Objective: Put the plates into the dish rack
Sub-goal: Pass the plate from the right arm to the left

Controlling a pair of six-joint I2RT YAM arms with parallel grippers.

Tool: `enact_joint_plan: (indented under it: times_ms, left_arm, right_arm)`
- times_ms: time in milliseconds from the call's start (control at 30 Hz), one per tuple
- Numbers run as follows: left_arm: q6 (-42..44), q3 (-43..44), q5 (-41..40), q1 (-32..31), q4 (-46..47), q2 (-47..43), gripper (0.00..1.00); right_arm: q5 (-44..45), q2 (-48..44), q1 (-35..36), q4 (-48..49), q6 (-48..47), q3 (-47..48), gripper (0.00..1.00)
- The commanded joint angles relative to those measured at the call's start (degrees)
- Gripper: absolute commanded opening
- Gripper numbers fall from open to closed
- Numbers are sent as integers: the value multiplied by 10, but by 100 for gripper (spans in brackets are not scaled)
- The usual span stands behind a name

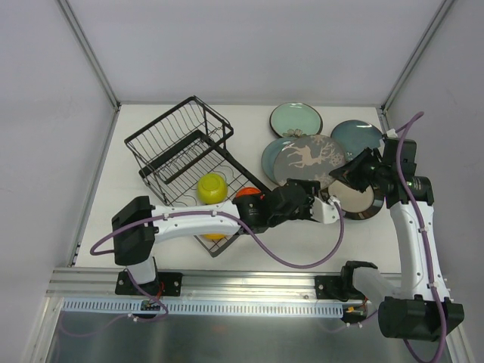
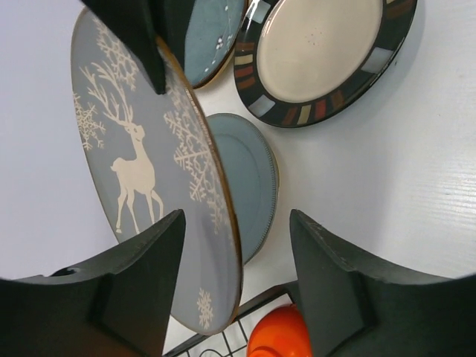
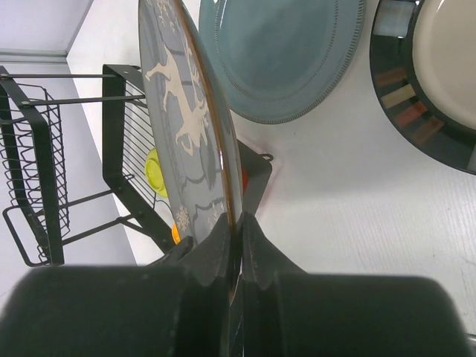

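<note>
At the near edge of the table [image 1: 302,242]: two arm bases, left and right

Left gripper [image 2: 236,223]: reaches in from the left to mid-table. Jaws apart, one finger on each side of the deer plate's rim; a clear gap shows on the outer side.

Deer plate [image 1: 306,157]: grey with a white stag and snowflakes, brown edge. It is tilted up on edge, to the right of the dish rack and outside it.

Right gripper [image 3: 239,223]: clamped tight on the deer plate's rim at its right side.

Striped plate [image 2: 320,52]: cream centre, dark rim with coloured blocks. It lies flat just beside the right gripper.

Blue-grey plate [image 2: 249,186]: flat on the table, partly under the deer plate.

Dish rack [image 1: 181,144]: black wire, left of the plates. No plate in it. A yellow bowl [image 1: 212,187] and an orange bowl [image 1: 246,193] sit in its lower tray.

Teal plate [image 1: 357,136]: flat, far right.

Mint plate [image 1: 296,119]: flat, farthest back
</note>
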Motion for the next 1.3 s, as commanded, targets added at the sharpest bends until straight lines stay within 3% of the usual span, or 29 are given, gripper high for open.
enact_joint_plan:
  times_ms: [0, 200, 300, 467, 567, 967, 1167, 1267]
  left_arm:
    - [26, 18, -3, -7, 25, 6, 57]
    - [34, 25, -12, -9, 24, 20, 43]
    - [35, 28, -12, -10, 25, 22, 23]
    - [43, 33, -23, -10, 25, 24, 3]
    - [47, 32, -27, -11, 25, 20, 0]
    - [-23, 30, -38, -10, 24, -14, 0]
    - [-102, 36, -48, 6, 23, -30, 0]
    - [-169, 37, -39, 26, 14, -49, 0]
  right_arm:
    - [-29, -27, 4, 55, 28, 44, 1]
    - [-25, -31, 4, 53, 31, 42, 1]
    - [-24, -32, 6, 53, 32, 41, 1]
    - [-21, -32, 6, 52, 34, 41, 0]
    - [-21, -32, 6, 52, 36, 40, 1]
    - [-9, -33, 7, 19, 5, 78, 72]
    - [29, -45, 6, -27, -31, 121, 97]
    - [51, -61, 6, -39, -41, 127, 100]
